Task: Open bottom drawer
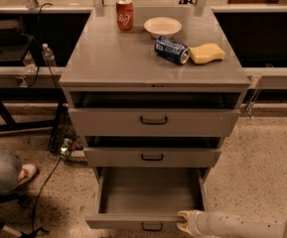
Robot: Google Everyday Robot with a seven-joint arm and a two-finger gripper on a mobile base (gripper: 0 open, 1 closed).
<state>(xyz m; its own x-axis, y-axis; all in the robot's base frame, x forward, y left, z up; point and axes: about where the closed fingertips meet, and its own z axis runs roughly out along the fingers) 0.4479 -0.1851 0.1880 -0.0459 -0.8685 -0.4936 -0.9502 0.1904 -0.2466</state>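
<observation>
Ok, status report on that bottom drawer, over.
Gripper at the right end of the drawer front's top edge. Bottom drawer pulled well out, grey inside showing. Person's shoe on the floor to the left, apart from the drawer.

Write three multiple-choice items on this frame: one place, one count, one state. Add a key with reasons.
1. Where is the end effector relative to the bottom drawer?
A. At its front edge, right of the handle
B. Deep inside, at the back wall
C. Beneath it

2. How many drink cans are on the cabinet top?
A. One
B. Two
C. Four

3. What state is the bottom drawer in?
A. Shut flush
B. Pulled out, plain grey inside showing
C. Taken out of the cabinet

Key:
1 A, the end effector sits at the drawer's front panel, near its right end.
2 B, a red can stands upright and a blue can lies on its side.
3 B, the drawer's front stands well forward and its interior is open to view.
</observation>
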